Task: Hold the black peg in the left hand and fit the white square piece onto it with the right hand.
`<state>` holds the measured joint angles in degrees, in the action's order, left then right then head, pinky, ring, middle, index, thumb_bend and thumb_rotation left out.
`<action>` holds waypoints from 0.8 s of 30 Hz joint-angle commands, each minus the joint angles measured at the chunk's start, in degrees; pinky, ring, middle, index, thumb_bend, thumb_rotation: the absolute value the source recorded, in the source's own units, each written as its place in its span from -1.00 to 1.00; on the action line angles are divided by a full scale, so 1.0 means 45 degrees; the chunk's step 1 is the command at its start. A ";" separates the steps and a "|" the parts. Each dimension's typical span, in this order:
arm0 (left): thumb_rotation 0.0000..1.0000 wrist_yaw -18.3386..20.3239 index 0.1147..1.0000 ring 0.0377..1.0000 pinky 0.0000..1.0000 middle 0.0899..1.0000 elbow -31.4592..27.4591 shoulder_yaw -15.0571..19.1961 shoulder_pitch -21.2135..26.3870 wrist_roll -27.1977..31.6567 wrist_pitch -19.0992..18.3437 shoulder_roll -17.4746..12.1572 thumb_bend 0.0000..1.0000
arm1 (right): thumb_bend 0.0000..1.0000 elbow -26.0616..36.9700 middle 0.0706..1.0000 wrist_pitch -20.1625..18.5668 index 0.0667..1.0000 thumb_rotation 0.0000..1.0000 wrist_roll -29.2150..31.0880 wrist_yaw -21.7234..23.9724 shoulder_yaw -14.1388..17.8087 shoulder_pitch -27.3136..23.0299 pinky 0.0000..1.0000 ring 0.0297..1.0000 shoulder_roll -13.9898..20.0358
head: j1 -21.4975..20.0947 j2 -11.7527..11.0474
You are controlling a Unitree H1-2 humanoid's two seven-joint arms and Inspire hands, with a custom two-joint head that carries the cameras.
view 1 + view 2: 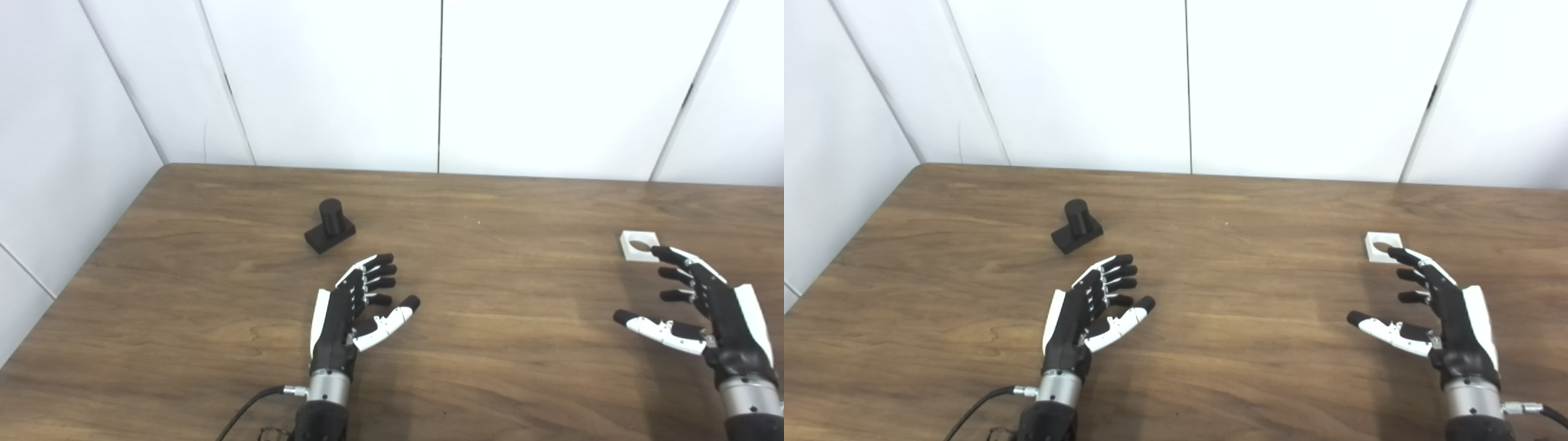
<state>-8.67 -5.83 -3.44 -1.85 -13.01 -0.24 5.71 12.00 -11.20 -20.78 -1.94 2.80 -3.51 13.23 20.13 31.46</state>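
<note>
The black peg, a short cylinder on an oblong base, stands upright on the table left of centre. My left hand hovers open just in front and to the right of it, fingers spread, holding nothing. Far to the right lies the white square piece, flat, with a round hole in it. My right hand is open directly in front of that piece; its fingertips overlap the piece's near edge in both eye views, and whether they touch it I cannot tell.
The brown wooden table meets white wall panels at the back and along the left. A black cable trails from my left wrist at the bottom edge.
</note>
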 commanded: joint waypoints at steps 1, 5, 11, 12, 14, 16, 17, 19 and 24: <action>-0.67 -0.0157 0.41 0.41 0.23 0.45 -0.0109 -0.0085 0.0319 -0.0240 0.0553 0.0006 0.28 | 0.37 0.0503 0.51 0.0095 0.45 -1.00 -0.0269 -0.0170 0.0049 -0.0346 0.26 0.47 0.0152 | 0.0026 -0.0005; -0.68 -0.0149 0.41 0.42 0.25 0.45 -0.0163 -0.0050 0.0331 -0.0248 0.0480 -0.0001 0.27 | 0.37 0.0569 0.49 0.0053 0.44 -1.00 -0.0403 -0.0159 0.0054 -0.0355 0.23 0.46 0.0101 | 0.0025 -0.0019; -0.66 -0.0312 0.41 0.42 0.24 0.46 -0.0449 0.0029 0.0335 -0.0582 0.0433 -0.0112 0.28 | 0.38 0.0617 0.49 0.0012 0.42 -1.00 -0.0430 -0.0119 0.0049 -0.0385 0.21 0.47 0.0098 | 0.0034 -0.0031; -0.69 -0.0399 0.40 0.41 0.22 0.45 -0.0545 0.0036 0.0356 -0.0827 0.0401 -0.0176 0.28 | 0.38 0.0657 0.49 -0.0075 0.43 -1.00 -0.0448 -0.0091 0.0048 -0.0389 0.22 0.47 0.0099 | 0.0058 -0.0043; -0.72 -0.0512 0.38 0.39 0.19 0.44 -0.0899 0.0089 0.0432 -0.1425 0.0147 -0.0383 0.29 | 0.38 0.0694 0.50 -0.0074 0.43 -1.00 -0.0473 -0.0076 0.0035 -0.0397 0.22 0.48 0.0138 | 0.0083 -0.0066; -0.71 -0.0521 0.34 0.35 0.13 0.42 -0.1312 0.0162 0.0545 -0.2129 -0.0294 -0.0651 0.31 | 0.38 0.0698 0.50 0.0006 0.43 -1.00 -0.0440 -0.0075 0.0040 -0.0407 0.18 0.46 0.0179 | 0.0110 -0.0069; -0.67 -0.0493 0.34 0.33 0.11 0.42 -0.1510 0.0193 0.0606 -0.2455 -0.0563 -0.0779 0.30 | 0.38 0.0711 0.49 -0.0009 0.42 -1.00 -0.0439 -0.0066 0.0046 -0.0415 0.16 0.45 0.0186 | 0.0123 -0.0076; -0.66 -0.0374 0.34 0.33 0.11 0.42 -0.1863 0.0264 0.0787 -0.2977 -0.1074 -0.1083 0.31 | 0.39 0.0742 0.49 -0.0106 0.42 -1.00 -0.0433 -0.0027 0.0060 -0.0438 0.16 0.45 0.0189 | 0.0148 -0.0096; -0.66 -0.0037 0.31 0.32 0.15 0.39 -0.2342 0.0551 0.1452 -0.3713 -0.2126 -0.1935 0.38 | 0.39 0.0755 0.50 -0.0158 0.42 -1.00 -0.0311 0.0039 0.0095 -0.0480 0.19 0.46 0.0170 | 0.0170 -0.0120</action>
<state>-8.99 -13.85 -1.36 2.09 -27.84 -9.01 -2.06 13.46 -12.60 -22.35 -1.64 2.80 -3.59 13.27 20.83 30.85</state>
